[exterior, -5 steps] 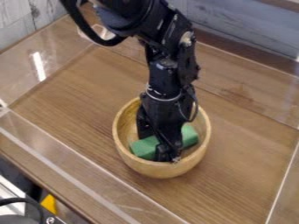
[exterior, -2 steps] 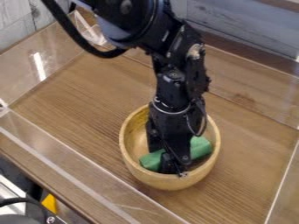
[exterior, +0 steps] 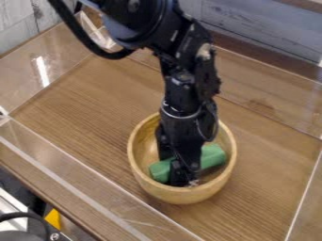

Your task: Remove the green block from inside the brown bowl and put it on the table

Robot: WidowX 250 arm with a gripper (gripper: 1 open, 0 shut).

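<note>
The brown bowl [exterior: 149, 178] sits on the table [exterior: 88, 104], toward the front right. Inside it lies the green block [exterior: 217, 156], its two ends showing on either side of the arm. My black gripper [exterior: 184, 169] reaches straight down into the bowl and is shut on the middle of the block. The fingertips are hidden by the gripper body and the bowl's near wall. The block still rests low inside the bowl.
Clear acrylic walls [exterior: 75, 202] border the table at the front, left and right. Bare tabletop stretches left and behind the bowl. A dark cable [exterior: 19, 226] and a yellow part lie outside the wall at the bottom left.
The jaws have shut on the green block. The bowl with the block has slid a little to the right and toward the front, and the arm has moved with it.
</note>
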